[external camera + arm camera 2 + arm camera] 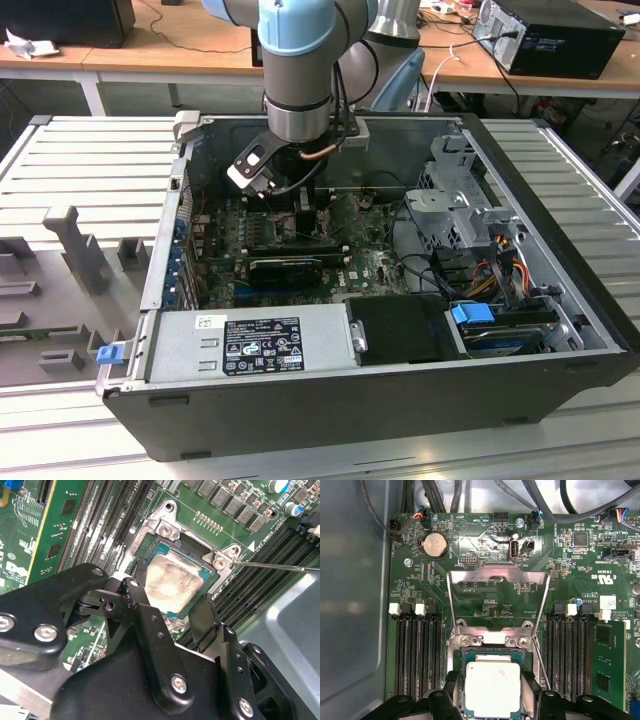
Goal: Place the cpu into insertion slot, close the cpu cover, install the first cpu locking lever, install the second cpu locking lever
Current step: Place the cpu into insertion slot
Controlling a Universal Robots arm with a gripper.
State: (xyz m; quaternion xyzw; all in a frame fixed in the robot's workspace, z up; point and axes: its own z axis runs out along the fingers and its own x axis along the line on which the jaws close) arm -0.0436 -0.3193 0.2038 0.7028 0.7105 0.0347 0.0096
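Workshop benches (180,55) of wood run along the back, cables and a black box on them. Grey ribbed table (80,160) carries an open PC case (380,410) lying on its side. Robot arm (300,60), grey with pale blue caps, reaches straight down into the case near its back wall. Power supply (250,345) with a label sits along the near wall, and a metal drive cage (455,200) is at the exterior view's right with orange and yellow wires below it. Green motherboard (485,545) covers the case floor, with black memory slots (417,650) either side of the socket and a green expansion card (610,665) standing beyond one bank. Gripper (169,600), black, is low over the socket, its jaws spread wide open beside two opposite edges of the cpu (492,689). The cpu lies flat inside the insertion slot (492,652), silver top up, green rim showing round it. The cpu cover (470,575) stands raised on its hinge, open, with board parts visible through its window. Thin locking lever (280,567) sticks out sideways from a socket corner, over the memory slots, not latched down. In the first wrist view another thin rod runs beside the socket next to a jaw. Coin battery (434,545) sits near the board's far edge.
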